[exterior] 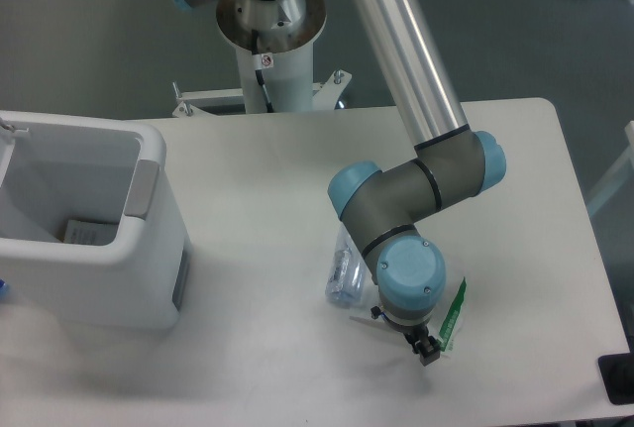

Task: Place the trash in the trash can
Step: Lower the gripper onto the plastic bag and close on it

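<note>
The crushed clear plastic bottle lies on the table, partly under the arm's wrist. The crinkled clear bag, with its green-and-white strip, lies flat just right of the wrist, and its clear edge pokes out to the left. My gripper points down over the bag near the front edge of the table. Only a black fingertip shows below the blue wrist cap, so the jaws are hidden. The white trash can stands at the far left, well away from the gripper.
Inside the trash can lies a small dark grey object. The arm's base column rises behind the table. The table's front edge runs close below the gripper. A dark object sits at the lower right corner.
</note>
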Robot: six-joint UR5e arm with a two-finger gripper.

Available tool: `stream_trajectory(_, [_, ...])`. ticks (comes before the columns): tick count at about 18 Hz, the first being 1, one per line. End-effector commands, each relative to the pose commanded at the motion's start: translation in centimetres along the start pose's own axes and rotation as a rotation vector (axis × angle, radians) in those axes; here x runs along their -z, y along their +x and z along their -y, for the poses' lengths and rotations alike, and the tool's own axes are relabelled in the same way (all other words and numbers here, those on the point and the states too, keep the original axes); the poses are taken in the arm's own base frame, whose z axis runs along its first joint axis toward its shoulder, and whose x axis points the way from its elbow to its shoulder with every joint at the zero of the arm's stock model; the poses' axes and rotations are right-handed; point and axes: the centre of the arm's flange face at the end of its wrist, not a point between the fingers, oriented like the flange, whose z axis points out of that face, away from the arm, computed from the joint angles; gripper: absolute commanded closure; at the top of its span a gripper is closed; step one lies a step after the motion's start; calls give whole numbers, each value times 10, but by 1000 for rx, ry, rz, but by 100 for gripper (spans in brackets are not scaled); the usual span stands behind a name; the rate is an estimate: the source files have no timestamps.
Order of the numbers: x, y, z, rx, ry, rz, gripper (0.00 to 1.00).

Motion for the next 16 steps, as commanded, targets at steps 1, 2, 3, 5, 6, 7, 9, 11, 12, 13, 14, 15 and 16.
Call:
stream_trajectory(1, [0,1,0,-2,0,-14,0])
stream_trajectory(2, [0,3,0,-5,-4,-35,0])
stream_trajectory(3, [-1,6,-1,-9,-20,-51,0])
stream_trajectory(5, [0,8,-3,-11,-40,-59,0])
stream_trajectory(6, [1,8,-2,-12,-42,-59,0])
stream_trajectory(7, [1,9,0,-16,-42,-62,1])
stream_trajectory(9, [-1,11,0,-19,-45,-81,9])
stream_trajectory(11, [0,15,1,-23,-46,-108,22])
stream_trajectory(12, [3,16,1,-25,-48,-110,32])
stream_trajectory(13, [4,16,1,-23,-48,-108,39])
stream_trajectory(14, [4,17,1,-16,-49,-109,50])
stream_trajectory(15, [4,17,1,-11,-49,-109,61])
stream_trajectory(16, [5,17,1,-10,-49,-109,69])
